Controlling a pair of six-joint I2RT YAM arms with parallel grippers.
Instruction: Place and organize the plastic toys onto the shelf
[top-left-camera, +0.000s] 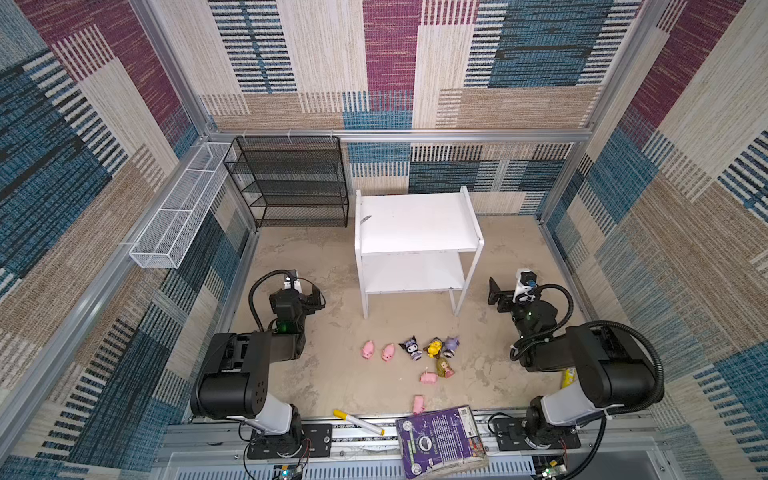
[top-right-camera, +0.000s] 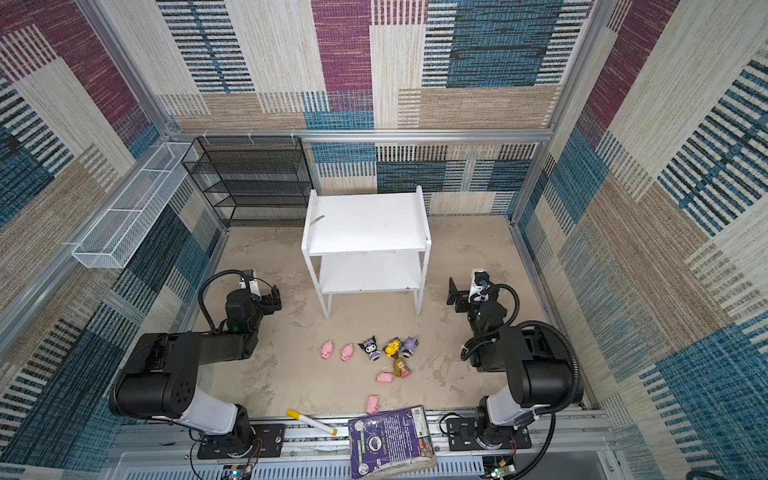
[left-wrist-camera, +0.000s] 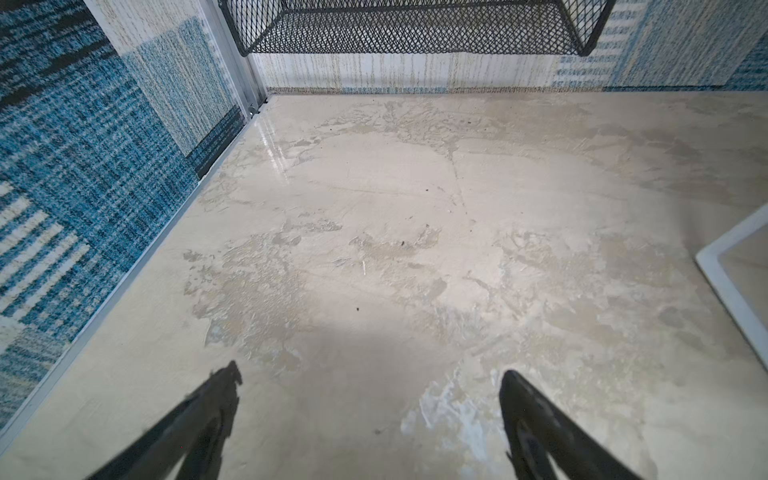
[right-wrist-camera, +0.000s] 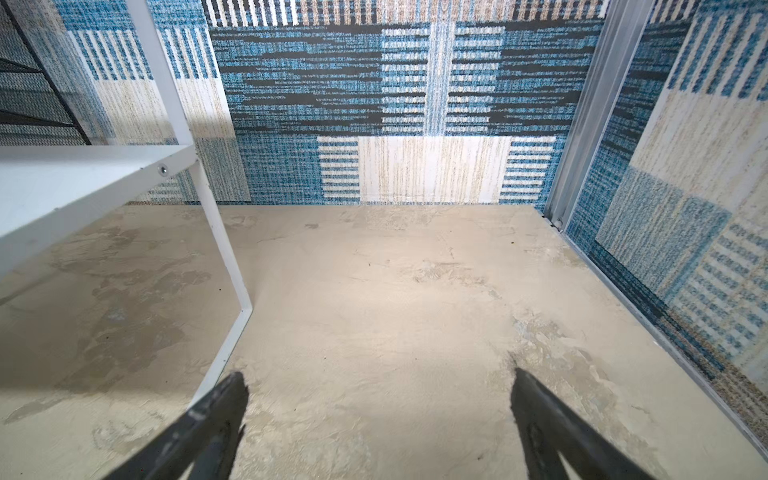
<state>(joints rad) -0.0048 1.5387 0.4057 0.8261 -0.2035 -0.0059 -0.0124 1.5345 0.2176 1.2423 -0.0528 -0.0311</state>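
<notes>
The plastic toys lie on the floor in front of the white shelf (top-left-camera: 415, 222) (top-right-camera: 365, 224). Two pink pigs (top-left-camera: 368, 350) (top-left-camera: 388, 353) sit left of a black-purple eared figure (top-left-camera: 411, 348), a yellow one (top-left-camera: 434, 348) and a lilac one (top-left-camera: 451, 346). Nearer the front are a blonde girl (top-left-camera: 444, 368) and two more pigs (top-left-camera: 428, 378) (top-left-camera: 418, 404). Both shelf boards are bare. My left gripper (top-left-camera: 313, 299) (left-wrist-camera: 370, 374) hangs open left of the shelf. My right gripper (top-left-camera: 496, 295) (right-wrist-camera: 378, 378) hangs open to its right. Neither wrist view shows a toy.
A black wire-mesh rack (top-left-camera: 291, 183) stands at the back left, next to a long white wire basket (top-left-camera: 183, 208) on the left wall. A yellow-capped marker (top-left-camera: 358, 422) and a purple book (top-left-camera: 440, 440) lie on the front rail. A shelf leg (right-wrist-camera: 224, 257) is close to my right gripper.
</notes>
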